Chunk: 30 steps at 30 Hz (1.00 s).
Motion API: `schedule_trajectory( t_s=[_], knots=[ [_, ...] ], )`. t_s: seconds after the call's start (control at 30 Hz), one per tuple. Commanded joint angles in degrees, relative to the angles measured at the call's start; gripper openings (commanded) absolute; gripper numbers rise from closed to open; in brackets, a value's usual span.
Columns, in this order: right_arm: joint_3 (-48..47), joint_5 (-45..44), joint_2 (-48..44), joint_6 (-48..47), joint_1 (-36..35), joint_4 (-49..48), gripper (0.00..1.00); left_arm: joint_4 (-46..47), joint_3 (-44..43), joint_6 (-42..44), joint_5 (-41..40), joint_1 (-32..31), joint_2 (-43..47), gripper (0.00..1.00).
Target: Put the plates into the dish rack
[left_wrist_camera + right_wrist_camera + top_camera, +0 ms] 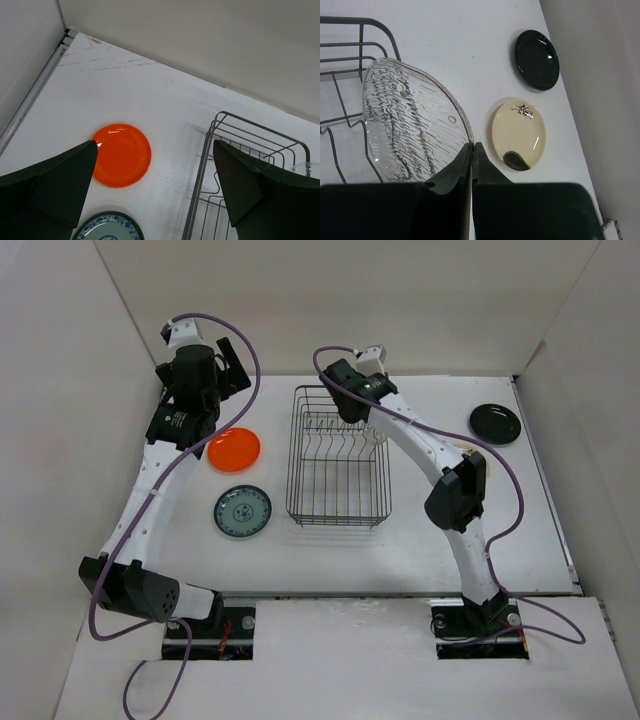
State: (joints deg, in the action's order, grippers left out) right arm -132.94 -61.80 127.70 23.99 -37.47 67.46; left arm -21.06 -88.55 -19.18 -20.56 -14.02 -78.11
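Note:
The dark wire dish rack (pixel 290 480) stands mid-table and holds no standing plate that I can see. My right gripper (pixel 471 146) is shut on the rim of the clear glass plate (pixel 410 120), holding it on edge over the rack's far right corner (pixel 350 19). The beige plate with a dark mark (pixel 519 134) and the black plate (pixel 536 60) lie flat to the right of the rack. My left gripper (pixel 154 145) is open and empty, raised above the orange plate (pixel 121 155). The blue-green plate (pixel 242 511) lies nearer me.
White walls enclose the table on the left, back and right. The black plate (pixel 495 423) lies near the right wall. In the top view the right arm hides the beige plate. The rack's left side (pixel 200 180) runs well away from the left gripper's right finger.

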Motion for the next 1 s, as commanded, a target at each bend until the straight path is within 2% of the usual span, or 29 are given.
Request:
schedule_trajectory(
  t_s=[0.0, 0.43, 0.53, 0.6, 0.67, 0.7, 0.8, 0.9, 0.97],
  knots=[
    [-2.67, -1.83, 0.88, 0.8, -0.14, 0.74, 0.0, 0.76, -2.5, 0.55, -0.44, 0.13, 2.87, 1.0],
    [-3.73, -1.3, 2.47, 1.32, -0.67, 1.8, 0.01, 1.28, -2.5, 0.55, -0.98, 0.13, 3.4, 1.0],
    [-3.73, -1.3, 2.47, 1.32, -1.2, 1.8, 0.04, 1.28, -2.5, 0.55, -0.98, 0.13, 3.4, 1.0],
    [-4.25, -1.3, 2.99, 1.32, -1.81, 2.32, 0.09, 1.28, -2.5, 0.55, -0.98, 0.13, 3.4, 1.0],
    [-4.25, -1.3, 2.99, 1.32, -1.81, 2.32, 0.09, 1.28, -2.5, 0.55, -0.98, 0.13, 3.4, 1.0],
    [-4.25, -1.3, 2.99, 1.32, -2.34, 2.32, 0.14, 1.28, -2.5, 0.55, -0.98, 0.13, 3.4, 1.0],
    [-4.25, -0.6, 3.61, 1.32, -2.34, 2.32, 0.19, 1.28, -2.5, 0.55, -0.45, 0.13, 3.4, 1.0],
    [-4.78, -0.07, 4.14, 1.32, -2.86, 2.32, 0.21, 1.28, -2.5, 1.07, -0.45, 0.13, 3.4, 1.0],
    [-4.78, 0.53, 4.14, 1.32, -2.87, 2.32, 0.3, 1.28, -2.5, 1.07, -0.45, 0.13, 3.4, 1.0]
  ],
)
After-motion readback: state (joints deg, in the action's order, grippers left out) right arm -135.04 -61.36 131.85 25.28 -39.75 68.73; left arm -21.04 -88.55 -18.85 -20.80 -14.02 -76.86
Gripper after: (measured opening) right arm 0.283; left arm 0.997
